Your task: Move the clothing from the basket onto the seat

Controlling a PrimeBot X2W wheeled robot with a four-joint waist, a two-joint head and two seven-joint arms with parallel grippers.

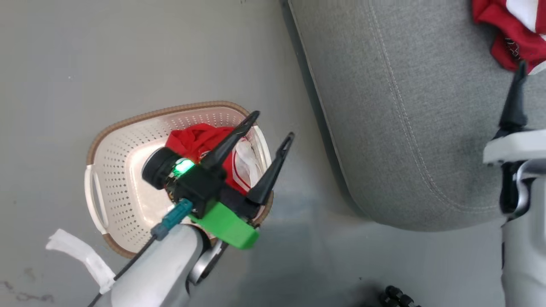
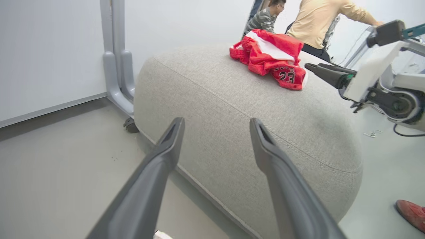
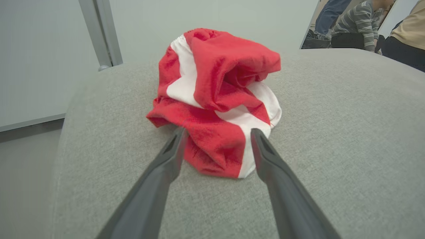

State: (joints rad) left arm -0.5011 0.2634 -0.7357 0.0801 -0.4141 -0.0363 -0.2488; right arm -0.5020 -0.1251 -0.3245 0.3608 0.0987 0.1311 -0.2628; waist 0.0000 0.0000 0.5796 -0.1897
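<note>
One red and white piece of clothing [image 1: 196,138] lies crumpled in the cream basket [image 1: 128,123] on the floor. My left gripper [image 1: 273,123] hovers open over the basket's right side, holding nothing; in its own view the left gripper [image 2: 216,120] points at the grey seat [image 2: 232,109]. A second piece of clothing [image 3: 215,99] rests bunched on the seat [image 3: 332,116]. My right gripper [image 3: 218,131] stands open, its tips flanking the near edge of that garment without clamping it. The same garment [image 1: 512,34] shows at the seat's far right [image 1: 405,106], just beyond the right gripper [image 1: 518,70].
Grey floor surrounds the basket and seat. A white strip of tape is stuck to my left arm's cable. A grey metal frame leg [image 2: 114,66] stands behind the seat by the wall. Two people [image 2: 318,20] are beyond the seat, and a red shoe [image 2: 411,212] is beside it.
</note>
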